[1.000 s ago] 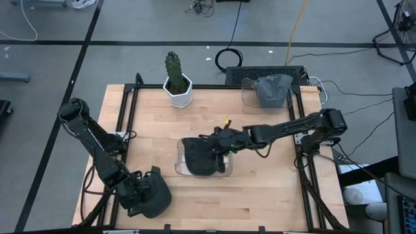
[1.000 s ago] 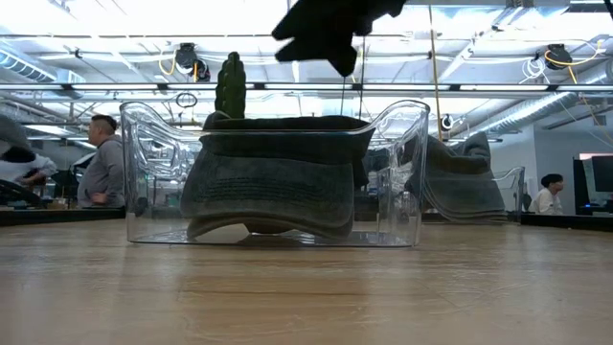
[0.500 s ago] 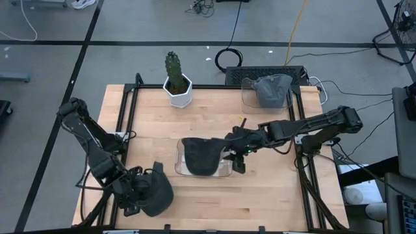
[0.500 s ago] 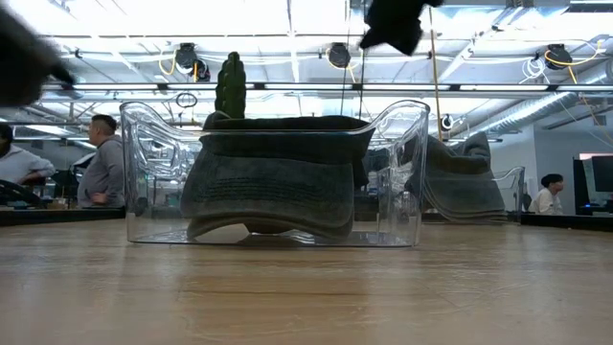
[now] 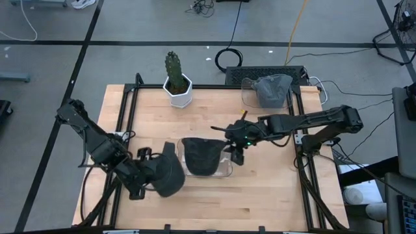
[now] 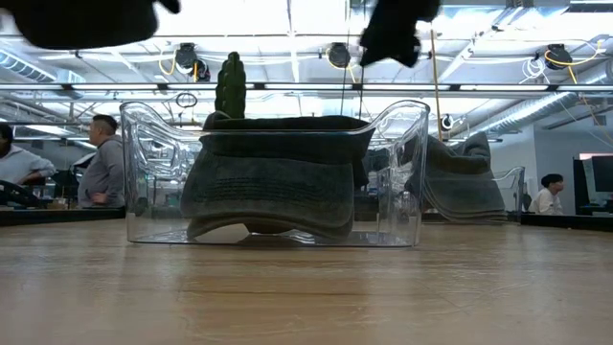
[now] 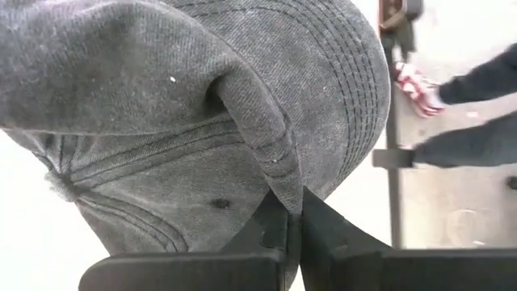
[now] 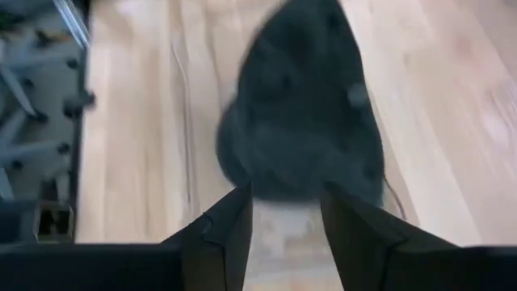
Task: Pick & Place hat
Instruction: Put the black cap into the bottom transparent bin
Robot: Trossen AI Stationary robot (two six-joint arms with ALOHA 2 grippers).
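My left gripper point(image 7: 292, 217) is shut on a dark grey denim cap point(image 5: 169, 177), which it carries just left of the clear bin point(image 5: 225, 170) at the table's middle. In the low view this cap point(image 6: 81, 19) is above the bin's rim. A second dark cap point(image 5: 203, 156) lies inside the bin point(image 6: 402, 172), resting on its floor. My right gripper point(image 5: 235, 153) hovers open at the bin's right end, above the rim. In the right wrist view it point(image 8: 284, 212) has the cap in the bin point(image 8: 299, 121) beyond it. My left gripper pinches a raised fold of the cap's fabric point(image 7: 279, 174) between its two fingers, where the crown point(image 7: 121, 178) meets the stitched brim point(image 7: 347, 81). The fingers come from the table's near left, pointing mostly down. The cap is lifted clear of the table.
A white pot with a cactus point(image 5: 176, 83) stands at the far edge, left of centre. Another clear bin with a lighter grey cap point(image 5: 272, 90) sits at the far right corner. Bare wood lies near and right of the middle bin. People show in the room beyond the table.
My left gripper has carried its cap up from the near left corner and rightward toward the middle bin. My right gripper has drawn back from above the cap in the bin toward the bin's right end. That cap stays in the bin.
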